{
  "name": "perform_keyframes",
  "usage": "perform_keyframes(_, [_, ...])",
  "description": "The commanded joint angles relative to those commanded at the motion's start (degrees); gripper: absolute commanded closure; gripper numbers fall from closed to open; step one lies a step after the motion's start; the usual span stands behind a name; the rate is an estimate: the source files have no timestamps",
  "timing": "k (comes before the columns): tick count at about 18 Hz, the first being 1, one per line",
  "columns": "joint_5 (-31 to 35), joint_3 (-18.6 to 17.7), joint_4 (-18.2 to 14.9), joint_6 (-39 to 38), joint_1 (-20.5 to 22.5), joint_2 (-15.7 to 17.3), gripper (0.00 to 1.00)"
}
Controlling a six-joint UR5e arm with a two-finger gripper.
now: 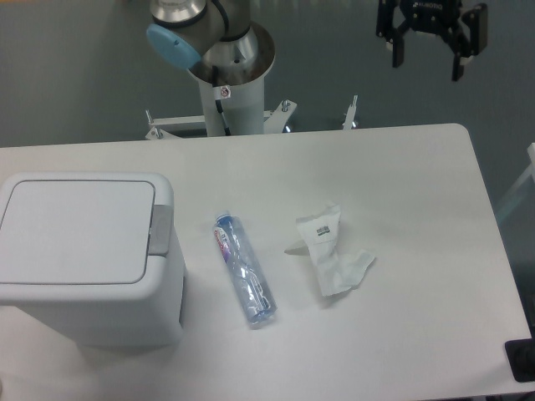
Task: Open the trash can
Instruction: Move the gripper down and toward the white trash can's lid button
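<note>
My fingers [429,52] hang spread and empty, well apart from the shut trash can [88,255] at the counter's [418,192] left; reaching over, I might clip the bottle [245,269] or miss its grey tab [160,229].

Item count on white table [418,167]: three objects, one of each kind.
One large white boxy plastic trash can [88,259]; one clear plastic bottle [244,269] lying flat; one crumpled white paper wrapper [332,249]. One black two-finger gripper [429,50] overhead.
</note>
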Motion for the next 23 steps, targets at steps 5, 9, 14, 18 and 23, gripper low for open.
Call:
perform_keyframes(5, [-0.2, 0.1, 0.0, -1.4, -0.3, 0.0, 0.00])
perform_keyframes(9, [-7.6, 1.8, 0.1, -19.0, -4.5, -3.1, 0.00])
perform_keyframes(14, [-10.2, 6.2, 2.4, -42.9, -11.5, -8.8, 0.00])
perform_keyframes(18, [-10.4, 6.2, 4.6, -50.5, -15.4, -10.4, 0.00])
perform_keyframes(23, [-10.4, 6.3, 6.5, -62.9, -20.9, -12.0, 0.00])
